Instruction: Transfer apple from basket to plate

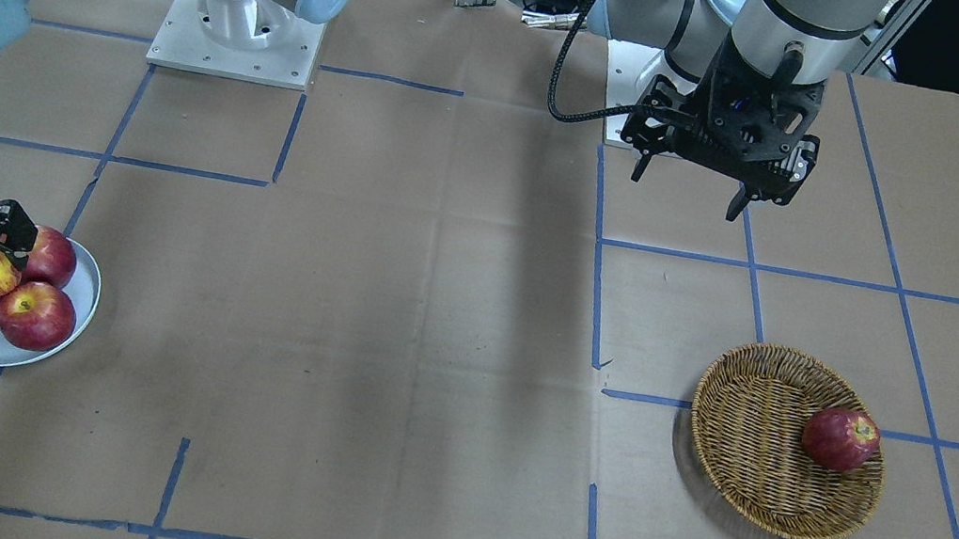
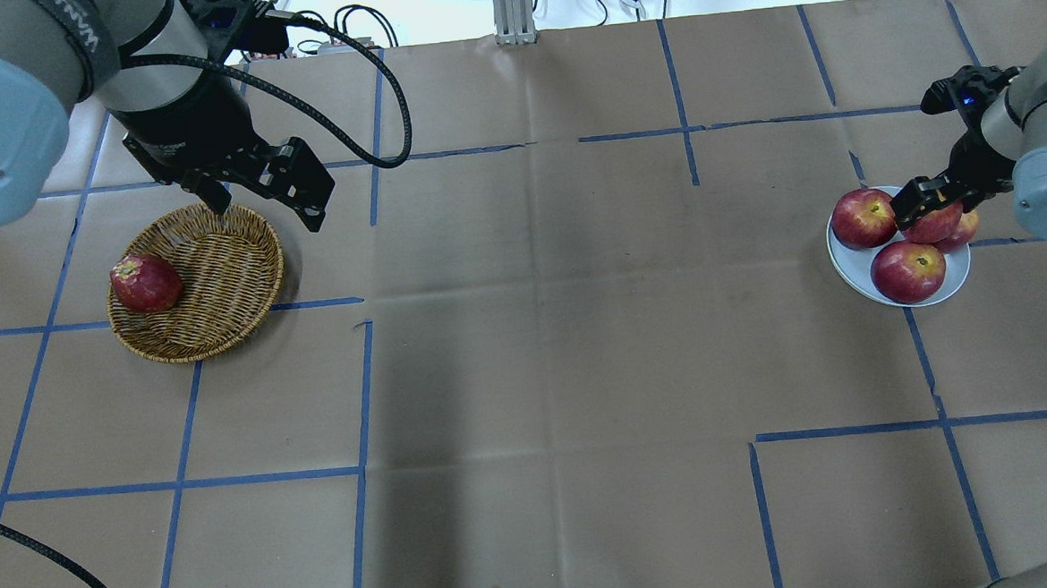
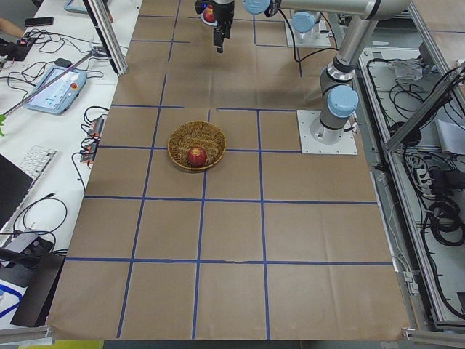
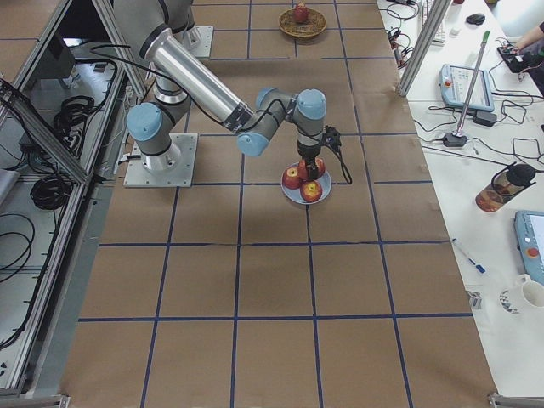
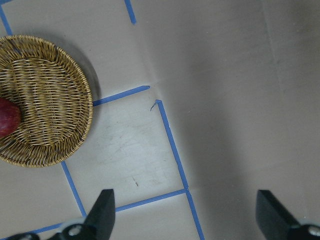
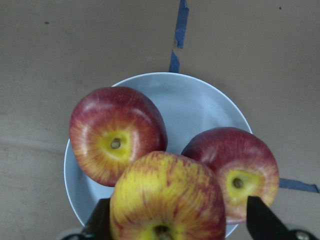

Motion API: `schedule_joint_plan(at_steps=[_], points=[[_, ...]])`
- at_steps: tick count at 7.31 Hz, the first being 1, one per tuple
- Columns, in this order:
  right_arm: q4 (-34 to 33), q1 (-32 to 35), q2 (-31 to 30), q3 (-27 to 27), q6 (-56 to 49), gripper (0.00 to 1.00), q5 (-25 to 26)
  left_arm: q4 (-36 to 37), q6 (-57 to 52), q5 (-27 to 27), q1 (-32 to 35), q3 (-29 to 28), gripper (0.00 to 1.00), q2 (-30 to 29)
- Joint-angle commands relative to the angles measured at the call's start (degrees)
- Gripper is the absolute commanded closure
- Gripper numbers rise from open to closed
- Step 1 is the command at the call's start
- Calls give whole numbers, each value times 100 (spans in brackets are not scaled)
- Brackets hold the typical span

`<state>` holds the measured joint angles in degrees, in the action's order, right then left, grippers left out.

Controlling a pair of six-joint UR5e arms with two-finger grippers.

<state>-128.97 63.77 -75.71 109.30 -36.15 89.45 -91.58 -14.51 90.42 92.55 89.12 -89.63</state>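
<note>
The right arm is reaching out from its base and hanging the right gripper straight down over the plate, which is carrying red apples; how the jaws are standing is not showing from here. Far up the table a basket is holding one apple, while a tablet, a pen and a mug are lying on the white bench alongside.

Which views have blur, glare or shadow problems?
Right wrist view: the apple sits close to the lens and looks slightly soft; the plate is evenly lit, no glare. Front-facing and overhead views: a broad shadow band crosses the table centre.
</note>
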Motion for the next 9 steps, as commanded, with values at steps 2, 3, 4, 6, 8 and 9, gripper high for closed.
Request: schedule_joint_plan(at_steps=[2, 3, 4, 6, 8, 9], points=[[869, 345, -119, -880, 168, 0, -7, 0, 0, -7, 0, 0, 1, -2], [1448, 669, -268, -1354, 517, 0, 11, 0, 0, -7, 0, 0, 1, -2], [2228, 1090, -400, -1803, 1147, 0, 72, 0, 0, -7, 0, 0, 1, -2], [3521, 1968, -549, -2428, 2465, 0, 134, 0, 0, -7, 0, 0, 1, 7], [4238, 2464, -838, -2423, 3173, 0, 152, 0, 0, -7, 0, 9, 1, 7], [4248, 2474, -884, -2422, 3619, 0, 134, 0, 0, -7, 0, 0, 1, 7]])
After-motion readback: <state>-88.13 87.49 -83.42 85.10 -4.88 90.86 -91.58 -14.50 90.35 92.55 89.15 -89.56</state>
